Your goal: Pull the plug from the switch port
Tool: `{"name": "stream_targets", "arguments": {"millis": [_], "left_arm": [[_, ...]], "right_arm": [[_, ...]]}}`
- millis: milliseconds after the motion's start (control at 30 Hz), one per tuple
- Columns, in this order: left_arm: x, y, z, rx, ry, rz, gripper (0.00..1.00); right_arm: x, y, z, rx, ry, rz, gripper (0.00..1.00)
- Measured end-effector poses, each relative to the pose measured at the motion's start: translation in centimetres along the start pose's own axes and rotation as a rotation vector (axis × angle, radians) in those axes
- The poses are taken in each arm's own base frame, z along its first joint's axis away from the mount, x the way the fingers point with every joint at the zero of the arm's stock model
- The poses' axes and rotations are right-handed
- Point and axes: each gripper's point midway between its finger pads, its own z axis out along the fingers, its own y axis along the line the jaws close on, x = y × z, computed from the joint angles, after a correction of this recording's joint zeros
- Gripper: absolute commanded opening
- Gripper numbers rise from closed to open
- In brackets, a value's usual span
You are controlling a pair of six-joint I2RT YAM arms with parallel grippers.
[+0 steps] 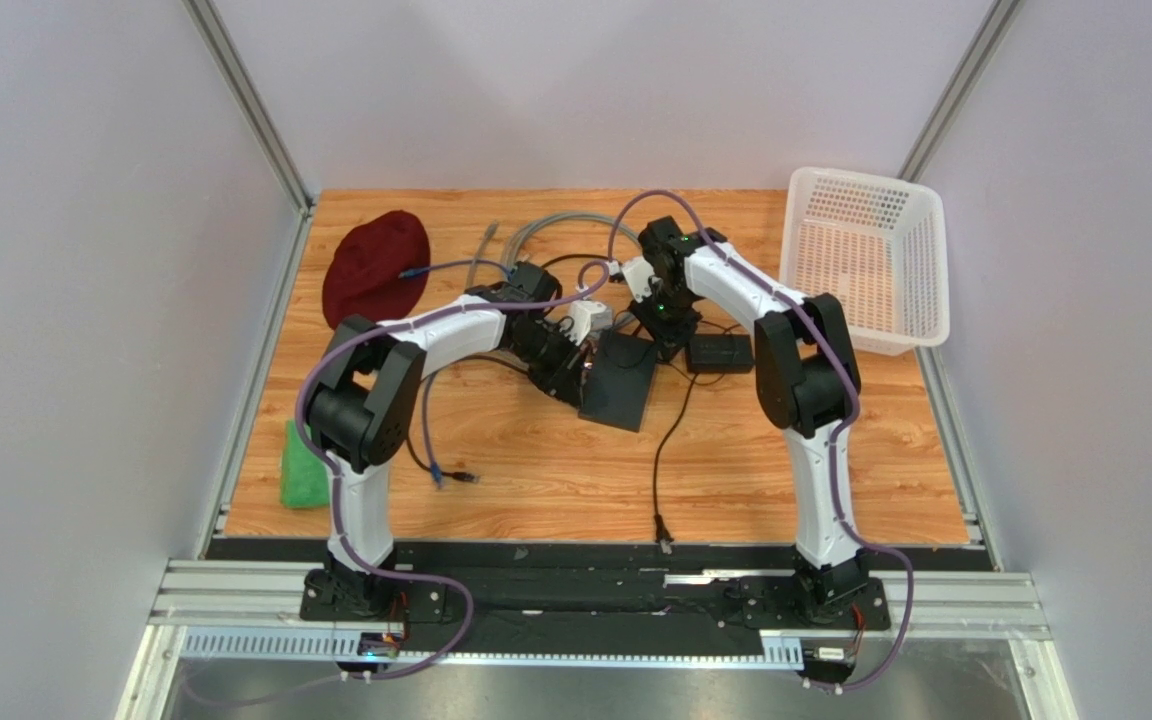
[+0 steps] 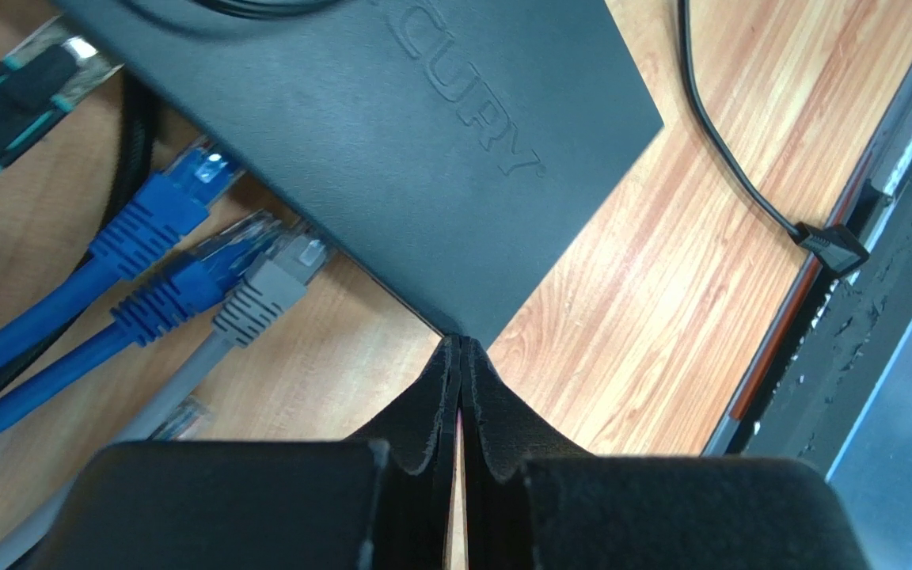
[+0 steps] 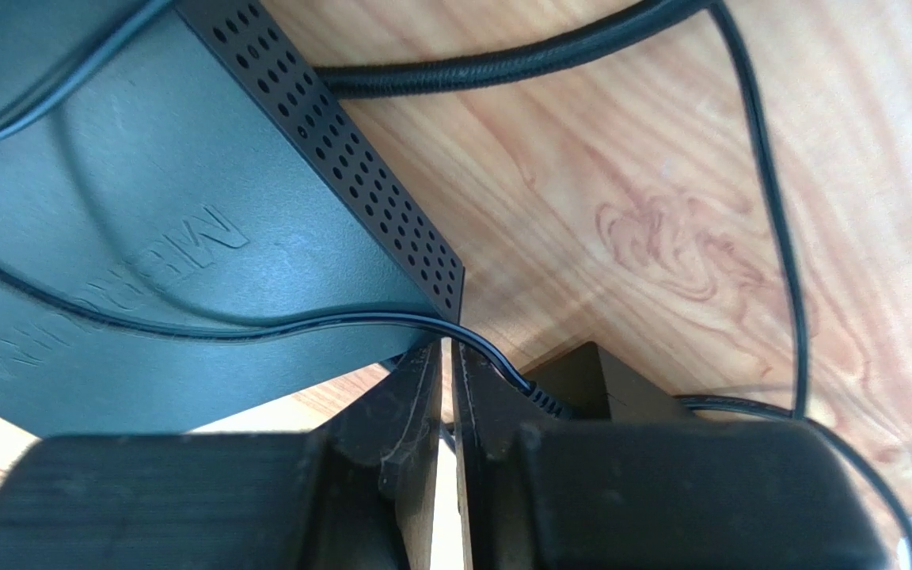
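- My left tool [image 2: 461, 348] is pressed together with nothing between its fingers. Its tips sit right at the nearest corner of the switch [image 2: 425, 131].
- Ahead and to the left of that tool, a farther blue plug [image 2: 158, 222], a nearer blue plug [image 2: 181, 285] and a grey plug [image 2: 261, 299] point their noses at the switch's edge. I cannot tell whether any of them sits in a port.
- My right tool [image 3: 448, 352] is pressed together too, with only a sliver of gap. Its tips are just short of another corner of the switch, by the perforated side.
- A thin black cable [image 3: 306, 321] crosses the switch's top and runs past the tip of that tool's right-hand finger.
- A thick braided cable [image 3: 508, 65] lies on the desk [image 3: 663, 238] farther ahead of it.
- Seen from above, the switch lies between my two tools, and a black power brick [image 1: 720, 354] sits close beside the right one.
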Motion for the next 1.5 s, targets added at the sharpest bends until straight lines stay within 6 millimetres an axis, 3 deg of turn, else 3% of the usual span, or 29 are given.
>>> {"name": "stream_targets", "arguments": {"millis": [167,333,433,533,667,767,900,1000,1167,1300,1500], "left_arm": [[0.5,-0.5,-0.2,0.002,0.023,0.031,0.08],[1.2,-2.5,-2.7,0.003,0.036,0.102,0.14],[0.2,-3.9,-4.8,-0.005,-0.001,0.161,0.23],[-1.3,-4.9,-6.3,-0.006,-0.042,0.194,0.27],[-3.9,-5.6,-7.1,0.006,-0.101,0.197,0.28],[-5.4,-5.9,-6.8,0.037,-0.134,0.175,0.23],[-5.5,-4.9,-4.7,0.067,-0.123,0.092,0.15],[-4.8,-3.4,-2.6,0.073,-0.089,0.025,0.11],[-3.3,-2.0,-0.5,0.080,-0.037,-0.039,0.08],[-2.7,-1.2,0.2,0.057,-0.018,-0.054,0.11],[-2.6,0.5,1.0,0.002,0.012,-0.078,0.12]], "right_arm": [[-0.8,0.3,-0.3,0.003,-0.018,-0.012,0.15],[-1.1,1.0,-1.0,-0.005,-0.039,-0.022,0.21],[-0.9,1.7,-3.1,0.000,-0.073,-0.031,0.41],[-0.1,2.3,-6.8,0.022,-0.139,-0.043,0.55],[1.6,2.7,-11.2,0.055,-0.232,-0.053,0.57],[3.6,3.1,-12.5,0.053,-0.257,-0.072,0.55],[6.6,4.3,-10.5,-0.009,-0.209,-0.103,0.53],[7.6,4.9,-8.8,-0.050,-0.178,-0.128,0.48],[5.1,4.3,-7.4,-0.073,-0.203,-0.184,0.45],[2.7,3.5,-6.1,-0.080,-0.229,-0.236,0.43],[1.1,3.0,-4.6,-0.092,-0.245,-0.315,0.45]]}}
